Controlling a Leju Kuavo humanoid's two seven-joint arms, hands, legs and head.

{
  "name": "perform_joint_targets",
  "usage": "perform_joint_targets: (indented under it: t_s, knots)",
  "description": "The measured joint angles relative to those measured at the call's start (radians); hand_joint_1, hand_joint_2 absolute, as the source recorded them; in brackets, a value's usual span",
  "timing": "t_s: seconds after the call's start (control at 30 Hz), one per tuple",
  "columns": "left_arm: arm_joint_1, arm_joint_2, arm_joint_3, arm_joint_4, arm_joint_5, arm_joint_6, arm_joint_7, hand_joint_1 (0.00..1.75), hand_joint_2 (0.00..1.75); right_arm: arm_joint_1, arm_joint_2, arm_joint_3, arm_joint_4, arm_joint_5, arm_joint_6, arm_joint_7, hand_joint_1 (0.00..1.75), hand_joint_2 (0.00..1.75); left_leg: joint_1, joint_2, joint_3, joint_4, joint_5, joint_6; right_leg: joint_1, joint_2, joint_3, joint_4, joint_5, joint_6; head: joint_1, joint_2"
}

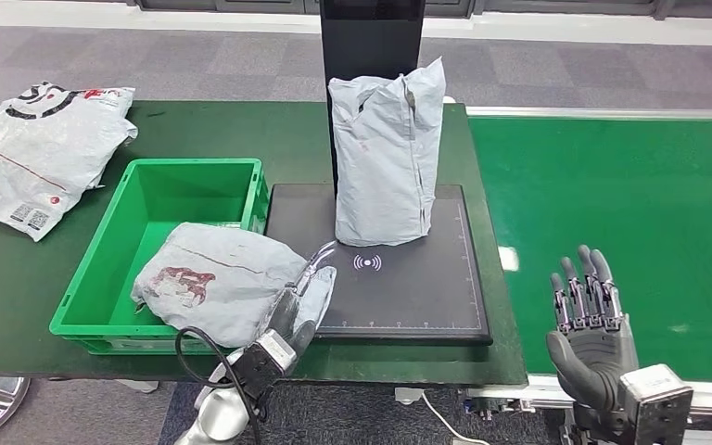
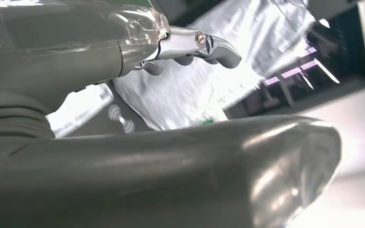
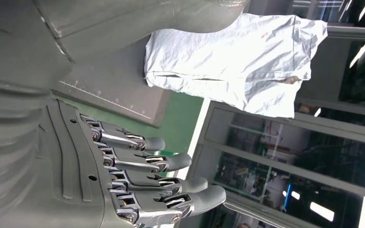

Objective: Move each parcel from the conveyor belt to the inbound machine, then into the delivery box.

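Over the belt's [image 1: 630,185] near edge, right hand [image 1: 591,320] hovers spread.

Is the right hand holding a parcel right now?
No, the right hand hangs bare over the conveyor belt, its fingers straight.

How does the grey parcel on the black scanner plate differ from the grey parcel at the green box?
The parcel on the scanner plate stands upright against the black post; the parcel at the green box lies flat across the box's right rim. The lying parcel shows a red print; the standing one looks almost plain. The left hand is at the lying parcel, and nothing touches the standing one. Both are crumpled grey plastic bags.
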Motion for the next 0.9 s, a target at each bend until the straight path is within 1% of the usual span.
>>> perform_joint_targets:
  t_s: [0.13,0.2,0.27,0.4,0.47,0.53,0.6,0.63,0.7,0.77,0.83,0.9]
  knots:
    - [0.000,-0.006,0.012,0.002,-0.022,0.069,0.038,0.00,0.00,0.000,0.015,-0.011,0.000,0.010,0.014,0.005,0.00,1.75,0.000,0.000,0.000,0.000,0.000,0.000,0.000,0.000,0.000,0.000,0.000,0.000,0.000,0.000]
    - [0.000,-0.010,0.023,0.005,-0.040,0.123,0.060,0.00,0.00,0.000,0.022,-0.016,0.000,0.015,0.016,0.007,0.00,1.75,0.000,0.000,0.000,0.000,0.000,0.000,0.000,0.000,0.000,0.000,0.000,0.000,0.000,0.000]
    - [-0.001,-0.017,0.032,0.009,-0.077,0.202,0.090,0.00,0.00,0.000,0.029,-0.022,0.000,0.021,0.015,0.010,0.00,1.75,0.000,0.000,0.000,0.000,0.000,0.000,0.000,0.000,0.000,0.000,0.000,0.000,0.000,0.000]
    - [-0.020,-0.036,0.037,0.023,-0.221,0.406,0.173,0.00,0.00,-0.006,0.041,-0.026,0.004,0.025,0.014,0.019,0.00,1.75,0.000,0.000,0.000,0.000,0.000,0.000,0.000,0.000,0.000,0.000,0.000,0.000,0.000,0.000]
    - [-0.040,-0.045,0.037,0.035,-0.264,0.459,0.199,0.00,0.00,-0.014,0.045,-0.026,0.008,0.025,0.013,0.022,0.00,1.75,0.000,0.000,0.000,0.000,0.000,0.001,0.000,0.000,0.000,0.000,0.000,0.001,0.000,0.000]
    - [-0.058,-0.051,0.037,0.048,-0.292,0.483,0.223,0.00,0.00,-0.020,0.047,-0.026,0.012,0.025,0.014,0.024,0.00,1.75,0.000,0.000,0.000,0.000,0.001,0.001,0.000,0.000,0.000,0.000,0.001,0.001,0.000,0.000]
    - [-0.090,-0.057,0.037,0.077,-0.341,0.508,0.270,0.00,0.00,-0.027,0.049,-0.026,0.018,0.025,0.016,0.027,0.00,1.75,0.000,0.000,0.000,0.000,0.001,0.001,0.000,0.000,0.000,0.000,0.001,0.001,0.000,0.000]
    - [-0.119,-0.060,0.037,0.104,-0.372,0.520,0.302,0.00,0.00,-0.035,0.049,-0.026,0.024,0.024,0.017,0.029,0.00,1.75,0.000,-0.001,0.000,0.000,0.002,0.001,0.000,-0.001,0.000,0.000,0.002,0.001,0.000,0.000]
    - [-0.203,-0.067,0.039,0.183,-0.432,0.538,0.365,0.00,0.00,-0.059,0.049,-0.025,0.041,0.020,0.018,0.036,0.00,1.75,0.000,-0.001,0.000,0.000,0.003,0.002,0.000,-0.001,0.001,0.000,0.003,0.001,0.000,0.000]
    - [-0.292,-0.073,0.045,0.272,-0.472,0.554,0.411,0.00,0.87,-0.085,0.049,-0.020,0.063,0.015,0.017,0.041,0.00,1.75,0.000,-0.001,0.000,0.000,0.005,0.001,0.000,-0.001,0.001,0.000,0.005,0.001,0.000,0.000]
    - [-0.367,-0.077,0.057,0.361,-0.488,0.564,0.431,0.00,1.75,-0.108,0.049,-0.012,0.088,0.011,0.015,0.046,0.00,1.75,0.000,0.000,-0.001,0.000,0.006,0.002,0.000,0.000,0.001,0.001,0.006,0.001,0.000,0.000]
    - [-0.443,-0.080,0.068,0.448,-0.494,0.569,0.438,0.00,1.75,-0.135,0.049,-0.002,0.118,0.007,0.014,0.049,0.00,1.75,0.000,-0.001,-0.002,0.000,0.008,0.002,0.000,0.000,-0.001,0.001,0.008,0.001,0.000,0.000]
